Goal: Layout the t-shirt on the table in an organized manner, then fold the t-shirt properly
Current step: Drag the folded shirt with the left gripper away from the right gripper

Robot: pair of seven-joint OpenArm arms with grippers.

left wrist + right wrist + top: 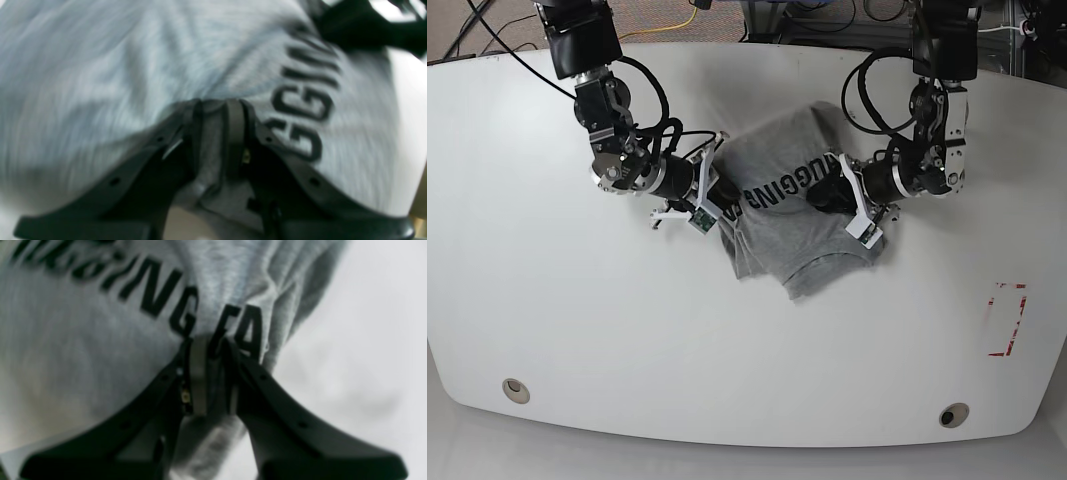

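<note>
The shirt (779,225) lies bunched on the table (757,370), between the two arms, nearer its far edge!

Arms wall off the far middle

In the base view, open tabletop (627,330) offers passage along the near side and at far left and right. Between the right gripper (706,205) and left gripper (859,205), bunched t-shirt (782,225) blocks a low crossing.

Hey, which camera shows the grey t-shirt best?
The base view, because it shows the t-shirt bunched between both arms, with its lettering and lower edge visible. The left wrist view gives a blurred close-up of cloth and partial letters; the right wrist view shows more lettering, larger, but cuts off the rest.
</note>
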